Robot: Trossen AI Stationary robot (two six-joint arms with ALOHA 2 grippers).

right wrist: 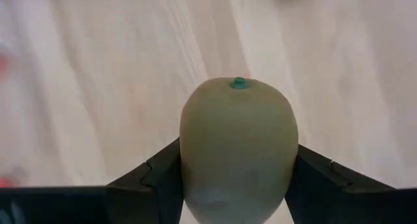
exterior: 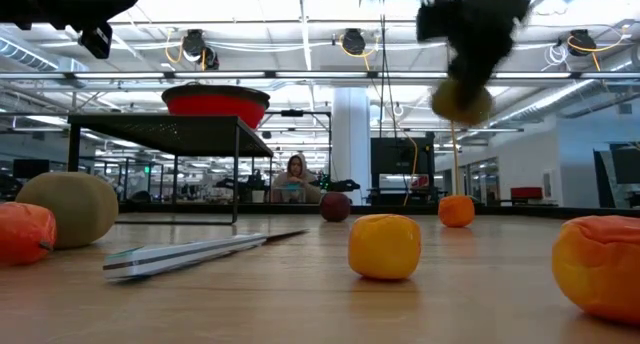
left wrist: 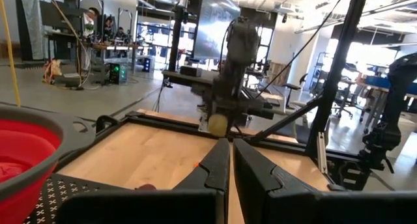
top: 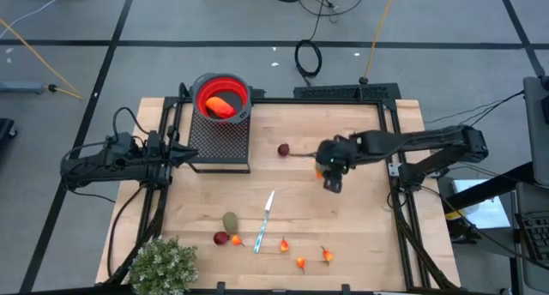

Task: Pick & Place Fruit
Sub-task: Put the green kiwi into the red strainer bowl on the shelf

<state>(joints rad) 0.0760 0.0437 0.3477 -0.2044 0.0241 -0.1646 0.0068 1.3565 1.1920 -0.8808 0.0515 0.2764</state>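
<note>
From above, the right gripper (top: 331, 177) hangs over the right half of the counter (top: 360, 235). The red bowl (top: 222, 96) sits on a black mesh stand (top: 219, 141) far off to its left, with one orange-red fruit (top: 220, 105) already in it. That is likely where the held fruit must go, and the right arm is the one carrying it. The left gripper (top: 182, 153) waits just beside the stand, jaws pressed together. A knife (top: 264, 220) and more small fruits lie near the front edge

From counter height, the right gripper (exterior: 462, 54) holds an olive-brown fruit (exterior: 461, 101) up in the air, well above the wood. The bowl (exterior: 216, 101) shows on its stand

From the left wrist, the held fruit (left wrist: 217, 124) hangs straight ahead

From the right wrist, the jaws pinch the olive-brown fruit (right wrist: 238, 149) on both sides, its little green tip pointing away from the wrist
</note>
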